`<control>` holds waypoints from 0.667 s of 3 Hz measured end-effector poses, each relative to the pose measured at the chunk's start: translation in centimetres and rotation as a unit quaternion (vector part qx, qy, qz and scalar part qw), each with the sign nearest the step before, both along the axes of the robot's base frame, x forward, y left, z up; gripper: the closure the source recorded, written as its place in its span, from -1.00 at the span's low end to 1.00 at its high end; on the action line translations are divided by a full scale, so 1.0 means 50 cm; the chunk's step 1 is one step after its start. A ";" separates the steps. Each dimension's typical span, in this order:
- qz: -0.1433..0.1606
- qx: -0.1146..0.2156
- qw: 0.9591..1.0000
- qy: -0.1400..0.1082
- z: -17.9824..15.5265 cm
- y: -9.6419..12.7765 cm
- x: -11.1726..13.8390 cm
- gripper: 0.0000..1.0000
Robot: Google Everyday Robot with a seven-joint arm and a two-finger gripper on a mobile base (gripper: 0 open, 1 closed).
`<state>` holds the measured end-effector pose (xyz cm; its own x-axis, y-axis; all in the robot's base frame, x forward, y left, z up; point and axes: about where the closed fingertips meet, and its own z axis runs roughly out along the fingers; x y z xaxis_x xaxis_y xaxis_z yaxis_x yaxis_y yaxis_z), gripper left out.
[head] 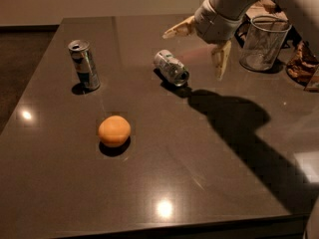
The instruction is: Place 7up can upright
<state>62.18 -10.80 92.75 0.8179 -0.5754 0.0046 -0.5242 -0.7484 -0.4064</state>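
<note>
While 7up can [171,67] lies on its side, gripper [200,45] hovers above-right of it, fingers [221,61] spread wide, empty: approach step; next it must descend and straddle the can.
</note>
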 end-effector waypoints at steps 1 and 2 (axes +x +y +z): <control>0.075 -0.026 0.996 -0.034 -0.018 0.017 0.016 -1.00; 0.137 -0.054 0.987 -0.058 -0.045 0.032 0.030 -1.00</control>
<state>63.69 -9.19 90.52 0.9332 -0.3235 0.1566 -0.2505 -0.8979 -0.3619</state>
